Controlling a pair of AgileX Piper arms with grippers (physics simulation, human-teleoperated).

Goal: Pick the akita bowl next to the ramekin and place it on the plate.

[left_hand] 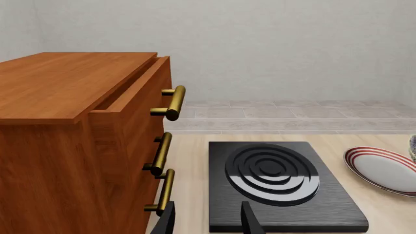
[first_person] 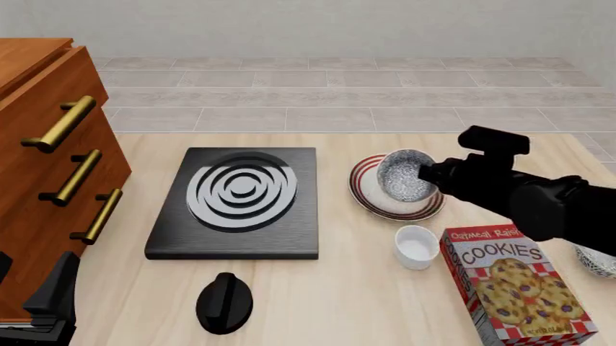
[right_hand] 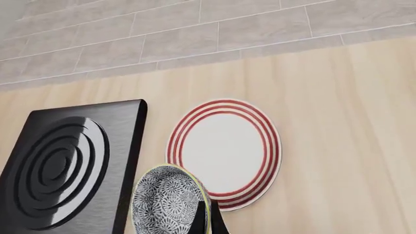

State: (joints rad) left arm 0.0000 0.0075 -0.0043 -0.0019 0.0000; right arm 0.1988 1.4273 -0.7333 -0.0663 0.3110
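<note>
Speckled akita bowl (first_person: 405,175), tilted, pinched by right gripper (first_person: 430,174) above plate (first_person: 367,193), frame centre-right; left gripper (left_hand: 206,220) spread.

Partly hidden or cropped things

The right gripper (first_person: 423,175) fingers are hidden behind the akita bowl (first_person: 405,175); the twin bowl (first_person: 596,261) and cookie box (first_person: 517,288) are cut by the front view's edges.

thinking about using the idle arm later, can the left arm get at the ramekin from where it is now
Probably not easily. The left gripper sits at the table's near left corner beside the wooden drawers, while the ramekin stands far across, past the black stove slab, wedged between the cookies box and the plate.
</note>
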